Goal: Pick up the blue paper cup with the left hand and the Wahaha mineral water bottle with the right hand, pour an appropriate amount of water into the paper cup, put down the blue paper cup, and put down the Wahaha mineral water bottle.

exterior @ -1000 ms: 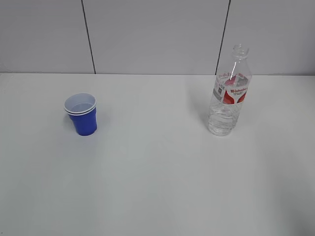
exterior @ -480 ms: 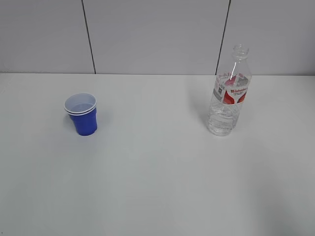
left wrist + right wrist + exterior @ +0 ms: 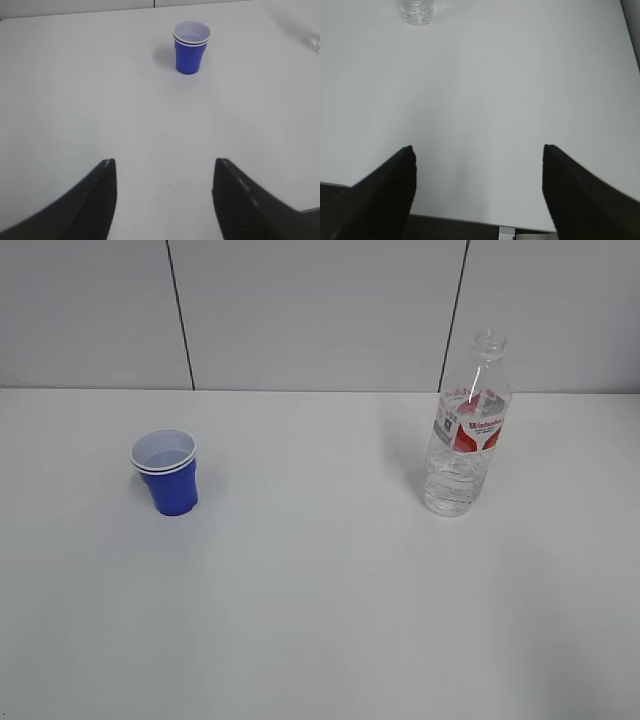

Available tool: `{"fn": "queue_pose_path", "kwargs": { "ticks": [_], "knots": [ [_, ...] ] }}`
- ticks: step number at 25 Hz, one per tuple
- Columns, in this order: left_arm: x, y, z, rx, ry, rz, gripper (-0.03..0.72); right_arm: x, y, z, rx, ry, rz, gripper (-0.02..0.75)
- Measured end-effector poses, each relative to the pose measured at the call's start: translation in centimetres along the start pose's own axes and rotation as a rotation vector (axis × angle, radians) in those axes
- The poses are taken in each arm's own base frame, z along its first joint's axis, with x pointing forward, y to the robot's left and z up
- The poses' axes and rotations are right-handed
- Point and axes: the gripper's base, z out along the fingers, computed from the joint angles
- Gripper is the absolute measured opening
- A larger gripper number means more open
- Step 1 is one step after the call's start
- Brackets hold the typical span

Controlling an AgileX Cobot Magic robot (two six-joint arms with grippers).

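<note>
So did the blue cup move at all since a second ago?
No. The blue paper cup stands at the same spot on the table, just left of the dark wall seam behind it, as before.

Blue paper cup [image 3: 168, 476] with white inside; clear bottle [image 3: 465, 435], red-and-white label

On the white table [image 3: 320, 620] there was one blue paper cup [image 3: 168, 475], its doubled rim like two nested cups, standing left of the one Wahaha mineral water bottle [image 3: 465, 435], well apart from it; two grippers showed, one in each wrist view
</note>
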Motion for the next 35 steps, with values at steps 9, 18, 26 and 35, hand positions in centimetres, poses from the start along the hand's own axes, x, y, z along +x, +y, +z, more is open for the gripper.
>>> {"fn": "queue_pose_path", "kwargs": {
  "ticks": [9,18,26,35],
  "knots": [
    [0.00,0.00,0.00,0.000,0.000,0.000,0.459,0.82,0.24,0.70,-0.001,-0.018,-0.002,0.589],
    [0.00,0.00,0.00,0.000,0.000,0.000,0.458,0.84,0.24,0.65,0.001,-0.024,-0.002,0.588],
    [0.00,0.00,0.00,0.000,0.000,0.000,0.457,0.84,0.24,0.65,0.001,-0.024,-0.002,0.588],
    [0.00,0.00,0.00,0.000,0.000,0.000,0.442,0.84,0.24,0.65,0.001,-0.024,-0.002,0.587]
  ]
}}
